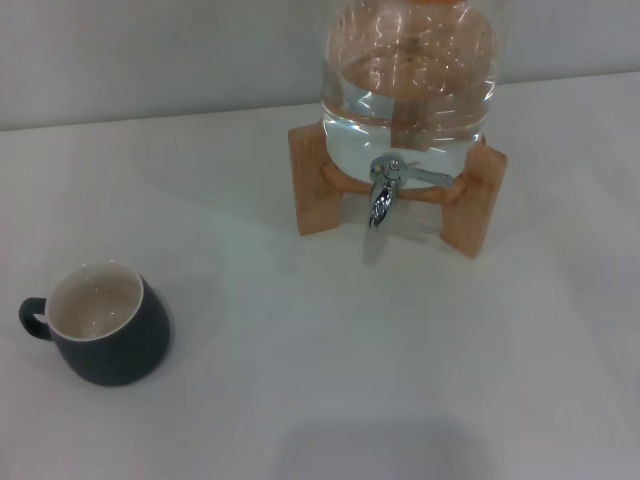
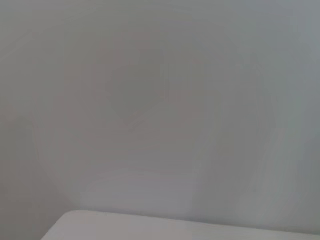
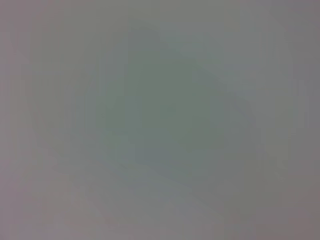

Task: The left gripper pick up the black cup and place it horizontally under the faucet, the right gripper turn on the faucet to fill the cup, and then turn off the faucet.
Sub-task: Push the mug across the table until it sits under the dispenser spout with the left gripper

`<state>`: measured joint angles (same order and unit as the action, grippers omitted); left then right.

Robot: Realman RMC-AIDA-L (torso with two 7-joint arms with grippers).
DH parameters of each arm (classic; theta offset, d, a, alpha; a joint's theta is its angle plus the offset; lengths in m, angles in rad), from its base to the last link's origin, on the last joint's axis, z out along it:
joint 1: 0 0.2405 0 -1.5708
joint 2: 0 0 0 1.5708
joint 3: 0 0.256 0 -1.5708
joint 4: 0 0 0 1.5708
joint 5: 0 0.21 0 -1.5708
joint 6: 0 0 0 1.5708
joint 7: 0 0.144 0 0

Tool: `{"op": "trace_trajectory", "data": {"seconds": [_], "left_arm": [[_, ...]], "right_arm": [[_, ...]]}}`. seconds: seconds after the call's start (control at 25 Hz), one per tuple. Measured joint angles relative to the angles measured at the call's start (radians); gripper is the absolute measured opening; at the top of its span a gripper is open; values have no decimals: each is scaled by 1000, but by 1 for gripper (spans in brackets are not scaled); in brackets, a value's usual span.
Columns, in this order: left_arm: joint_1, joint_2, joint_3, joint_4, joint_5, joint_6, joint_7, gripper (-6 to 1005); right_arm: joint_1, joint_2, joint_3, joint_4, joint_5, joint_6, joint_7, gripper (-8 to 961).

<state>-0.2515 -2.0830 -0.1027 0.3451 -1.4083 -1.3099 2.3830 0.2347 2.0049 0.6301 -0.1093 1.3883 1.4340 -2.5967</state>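
The black cup (image 1: 108, 324) stands upright on the white table (image 1: 320, 380) at the near left, its cream inside showing and its loop handle pointing left. The chrome faucet (image 1: 384, 190) sticks out of a big clear glass jar (image 1: 410, 70) at the far middle-right, its spout pointing down over bare table. The cup is well to the left of the faucet and nearer to me. Neither gripper shows in the head view. The left wrist view shows only a pale wall and a table edge (image 2: 150, 225). The right wrist view shows only a plain grey surface.
The jar holds water and rests on a wooden stand (image 1: 470, 200) with two upright side boards. A pale wall runs behind the table.
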Motion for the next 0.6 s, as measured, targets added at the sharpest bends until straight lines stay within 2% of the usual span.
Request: {"op": "trace_trajectory", "data": {"seconds": [0.6], "left_arm": [[-4, 3, 0, 0, 0, 0, -7, 891]], "right_arm": [[0, 0, 0, 0, -4, 0, 0, 856]]}}
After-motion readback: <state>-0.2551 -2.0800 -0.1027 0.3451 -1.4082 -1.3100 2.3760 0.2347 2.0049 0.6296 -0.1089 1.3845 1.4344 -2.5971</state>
